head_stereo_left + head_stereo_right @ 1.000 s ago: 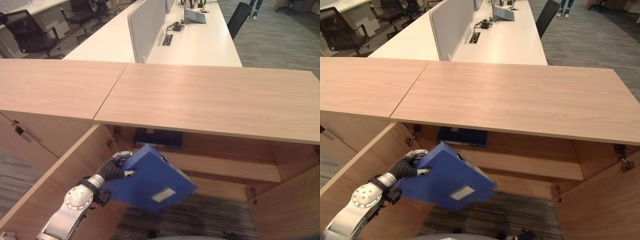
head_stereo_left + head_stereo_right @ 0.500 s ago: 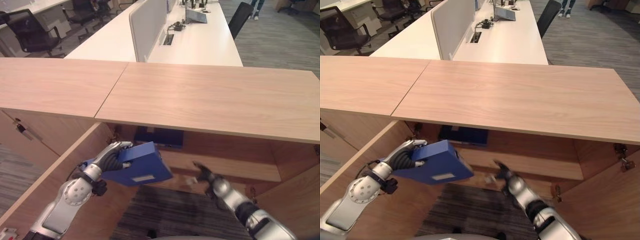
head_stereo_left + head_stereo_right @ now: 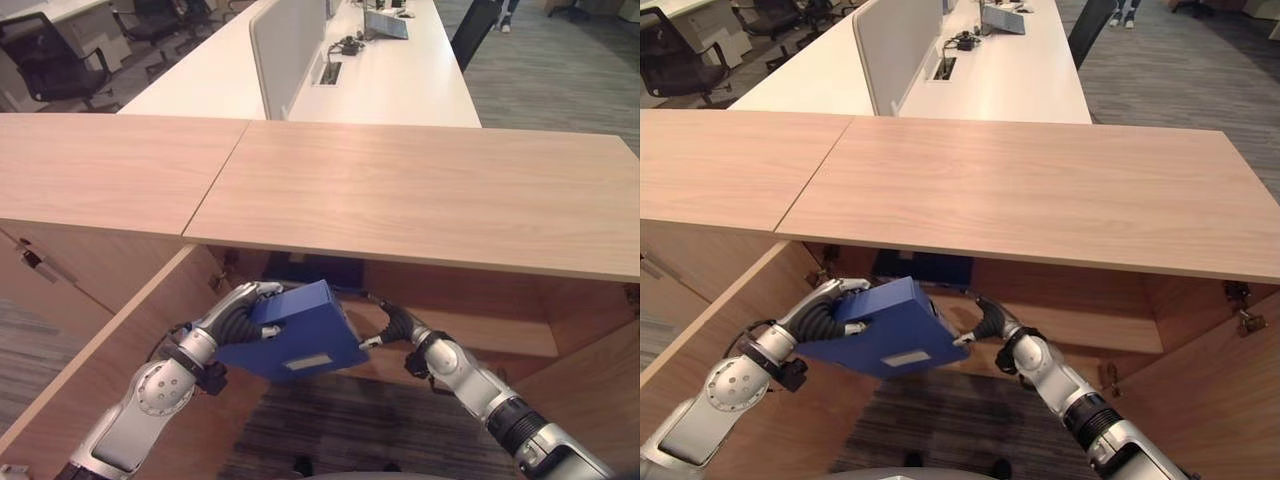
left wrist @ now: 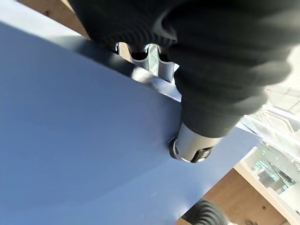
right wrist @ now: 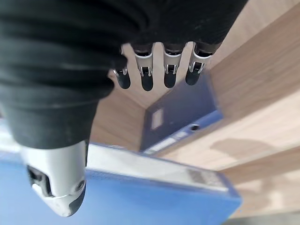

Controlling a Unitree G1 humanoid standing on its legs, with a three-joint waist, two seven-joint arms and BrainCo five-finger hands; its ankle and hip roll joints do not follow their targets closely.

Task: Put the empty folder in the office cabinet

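The flat blue box-shaped folder [image 3: 295, 335] hangs tilted in front of the open wooden office cabinet [image 3: 430, 200], just below its top panel. The left hand [image 3: 240, 312] clamps its near-left edge, fingers and thumb curled round it. The right hand [image 3: 393, 322] meets the folder's right corner, fingers straight and relaxed. Deeper on the wooden shelf [image 3: 470, 330] lies a second dark-blue folder [image 5: 180, 110].
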